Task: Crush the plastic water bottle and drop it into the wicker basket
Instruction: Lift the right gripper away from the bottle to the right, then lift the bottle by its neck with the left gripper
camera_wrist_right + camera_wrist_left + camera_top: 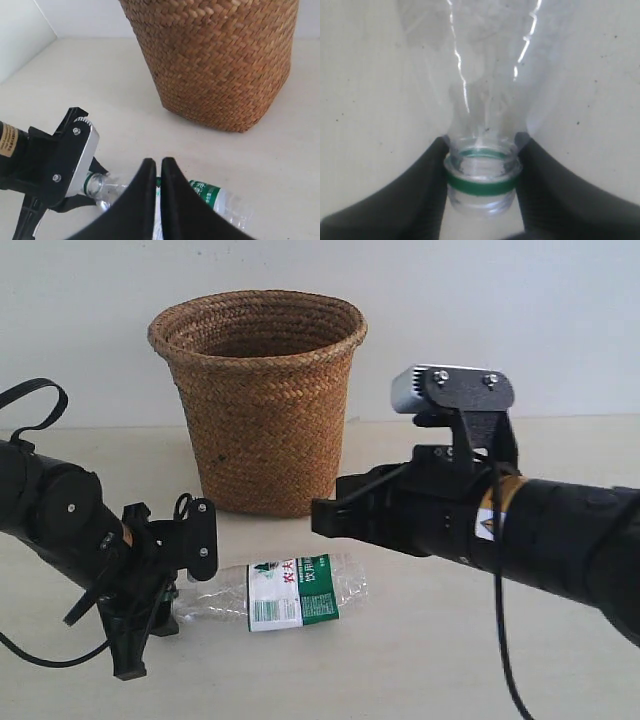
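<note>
The plastic water bottle (290, 592) lies on its side on the table in front of the wicker basket (262, 410). It is clear, with a white-and-green label. My left gripper (183, 602) is shut on its neck, and in the left wrist view its fingers (427, 190) press both sides of the neck (481, 172) at the green ring. The threaded mouth is open, and no cap shows. My right gripper (318, 518) hovers above the bottle's middle, shut and empty (156, 162). Under it lies the bottle (215, 197).
The basket (220, 65) stands upright behind the bottle, near the white back wall. The left arm's wrist camera block (70, 155) sits close to the left gripper's fingers. Pale table surface (420, 640) spreads in front of the bottle.
</note>
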